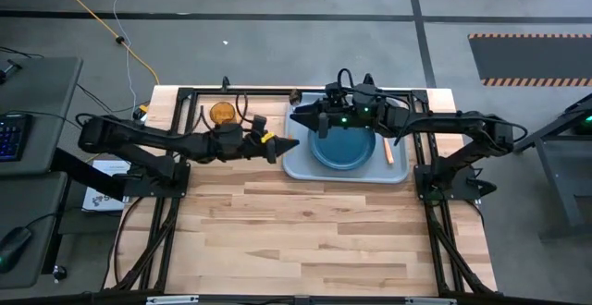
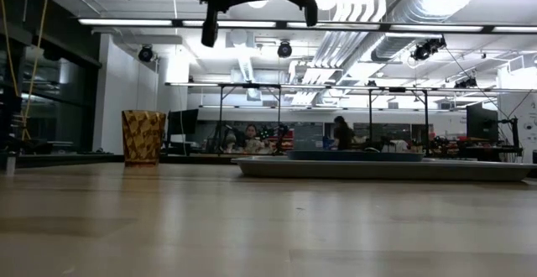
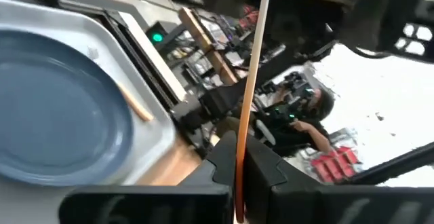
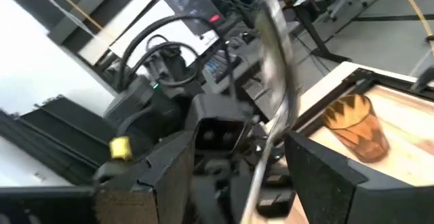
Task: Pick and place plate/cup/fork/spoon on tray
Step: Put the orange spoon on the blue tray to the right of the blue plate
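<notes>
My left gripper, clamped on the utensil's orange handle, must hold it up for the right gripper to take.

My right gripper is part open at the utensil's metal end above the plate.

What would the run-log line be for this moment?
left tool shut on thin orange-handled utensil, beside grey-blue rectangular tray | right tool over tray edge | round teal plate on tray | amber cup off tray

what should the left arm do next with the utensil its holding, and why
Probably hold it still, then let go once the right gripper has it. The left gripper pinches a thin orange handle beside the tray's left edge; the plate and another utensil already lie on the tray.
</notes>
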Motion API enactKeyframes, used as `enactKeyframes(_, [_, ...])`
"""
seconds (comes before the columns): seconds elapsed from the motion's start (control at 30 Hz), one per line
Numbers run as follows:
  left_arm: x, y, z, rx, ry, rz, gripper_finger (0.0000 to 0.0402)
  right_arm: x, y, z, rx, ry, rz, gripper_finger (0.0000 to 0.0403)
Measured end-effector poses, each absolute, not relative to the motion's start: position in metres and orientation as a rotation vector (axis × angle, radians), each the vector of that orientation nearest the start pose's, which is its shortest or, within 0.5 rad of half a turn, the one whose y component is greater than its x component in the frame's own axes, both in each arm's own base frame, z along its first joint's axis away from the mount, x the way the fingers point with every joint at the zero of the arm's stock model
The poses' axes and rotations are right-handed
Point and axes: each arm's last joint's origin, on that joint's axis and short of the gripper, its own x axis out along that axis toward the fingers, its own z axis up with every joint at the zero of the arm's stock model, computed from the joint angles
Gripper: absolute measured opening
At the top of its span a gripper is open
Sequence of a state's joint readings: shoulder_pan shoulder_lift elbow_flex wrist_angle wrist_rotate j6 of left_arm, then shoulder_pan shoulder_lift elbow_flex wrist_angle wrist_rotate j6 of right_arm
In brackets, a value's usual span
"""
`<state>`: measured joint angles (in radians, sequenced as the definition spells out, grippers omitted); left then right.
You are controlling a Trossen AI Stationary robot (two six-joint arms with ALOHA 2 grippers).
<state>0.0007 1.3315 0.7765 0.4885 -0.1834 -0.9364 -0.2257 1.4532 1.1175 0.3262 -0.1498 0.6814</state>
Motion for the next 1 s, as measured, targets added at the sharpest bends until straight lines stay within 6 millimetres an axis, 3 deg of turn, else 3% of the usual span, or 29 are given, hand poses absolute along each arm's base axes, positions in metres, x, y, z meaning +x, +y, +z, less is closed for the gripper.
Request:
enactKeyframes(0.23, [0.300,0.000,0.269,-0.950,-0.033,0.190,0.0000,0.329,-0.073,0.337,0.707,0.017,-0.094,0.0202])
enactKeyframes(0.33, [0.301,0.000,0.268,-0.949,-0.030,0.193,0.0000,0.329,-0.072,0.337,0.713,0.029,-0.071,0.0157])
enactKeyframes(0.53, [0.301,0.000,0.268,-0.947,-0.036,0.199,0.0000,0.328,-0.072,0.335,0.723,0.056,-0.058,0.0017])
enactKeyframes(0.7, [0.301,0.001,0.268,-0.896,-0.023,0.194,0.0016,0.324,-0.073,0.337,0.737,0.076,-0.023,0.0009])
enactKeyframes(0.87, [0.296,0.015,0.273,-0.853,-0.001,0.153,0.0061,0.295,-0.079,0.348,0.703,0.165,-0.073,0.0004])
enactKeyframes(1.0, [0.282,0.029,0.284,-0.808,0.015,0.155,0.0112,0.249,-0.082,0.359,0.671,0.286,-0.179,0.0002])
